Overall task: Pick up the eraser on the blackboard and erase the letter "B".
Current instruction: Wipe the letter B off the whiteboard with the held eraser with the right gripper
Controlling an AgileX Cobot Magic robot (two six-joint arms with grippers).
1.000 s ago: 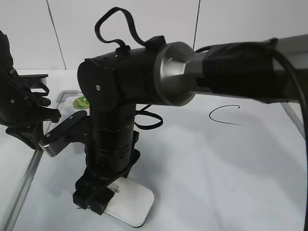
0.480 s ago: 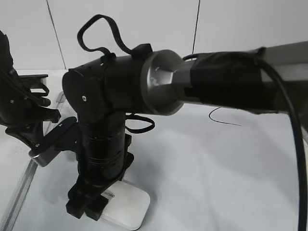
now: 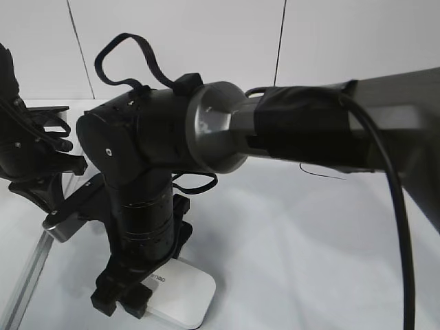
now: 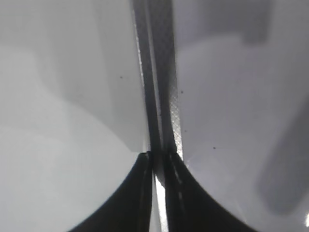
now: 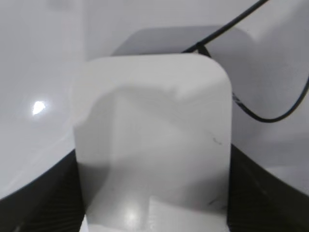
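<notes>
My right gripper (image 3: 127, 297) reaches across to the lower left of the blackboard (image 3: 309, 261) and is open around the white eraser (image 3: 182, 294), which lies flat on the board. In the right wrist view the eraser (image 5: 154, 121) fills the space between my fingers (image 5: 41, 198). Curved black marker strokes (image 5: 285, 108) lie just beyond it; I cannot tell which letter they are. The letter "B" is hidden behind the right arm in the exterior view. My left gripper (image 4: 159, 157) is shut on the board's grey frame (image 4: 161, 72) at the left edge.
The left arm (image 3: 27, 158) stands at the far left by the frame (image 3: 31, 275). A bit of the "C" stroke (image 3: 323, 175) shows under the right arm's forearm. White wall panels stand behind the board.
My right arm has moved left and slightly nearer with the eraser sliding along the board. The green sticker and most of the "C" are now hidden behind it. The left arm has not moved.
</notes>
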